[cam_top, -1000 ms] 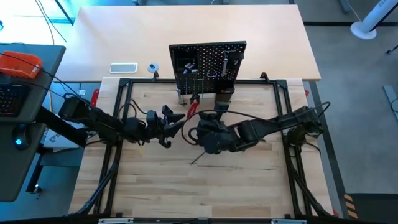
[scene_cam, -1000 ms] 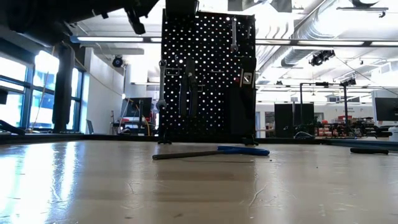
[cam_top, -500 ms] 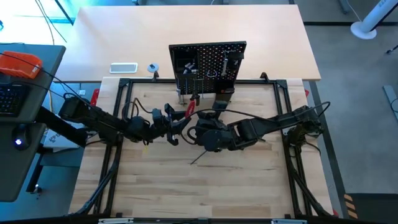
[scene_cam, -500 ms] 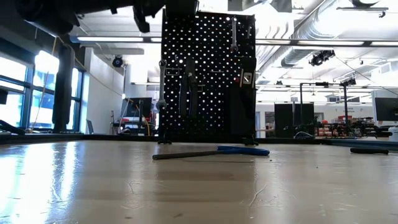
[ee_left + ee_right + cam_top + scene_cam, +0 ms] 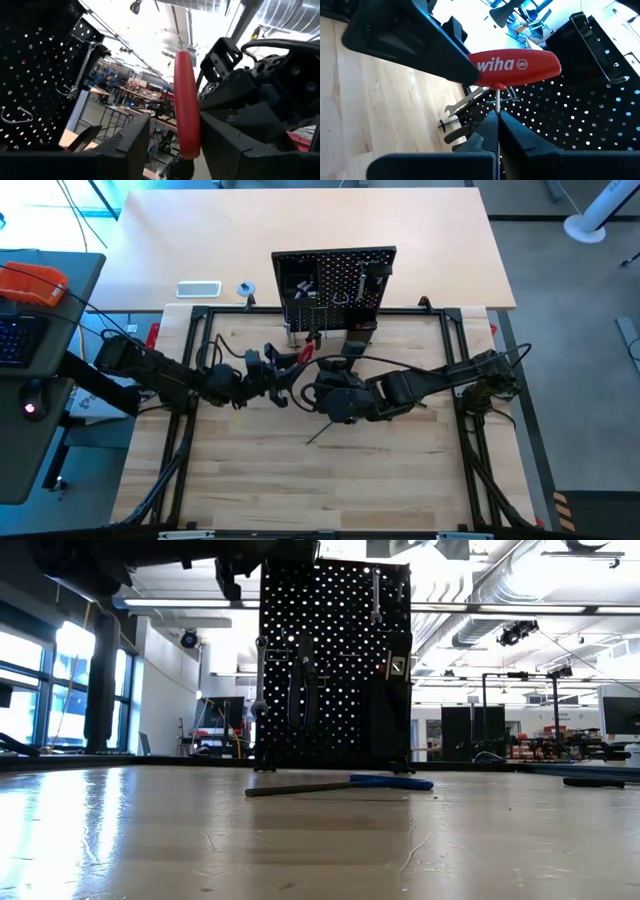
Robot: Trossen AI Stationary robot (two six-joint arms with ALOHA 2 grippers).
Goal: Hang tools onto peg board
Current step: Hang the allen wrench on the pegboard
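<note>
The red-handled screwdriver [image 5: 303,356] hangs in the air just in front of the peg board [image 5: 334,280], above the wooden tabletop [image 5: 330,470], and both arms meet on it. The left claw [image 5: 285,373] has its fingers [image 5: 135,145] still partly open around the red handle [image 5: 186,105], one on each side. The right claw [image 5: 318,380] is pinched tight on the thin metal shaft [image 5: 497,112] just below the handle, as the right wrist view shows. The peg board stands upright at the far edge of the tabletop, already carrying silver wrenches [image 5: 376,590] and other tools on its hooks. A blue-handled T hex key [image 5: 340,784] lies flat on the tabletop nearer the front, well apart from the board and below the two arms. The near half of the tabletop lies open, bounded by the black frame rails [image 5: 190,380] along its sides. Beyond the board, a lighter table [image 5: 300,220] holds a small white box [image 5: 198,289].
</note>
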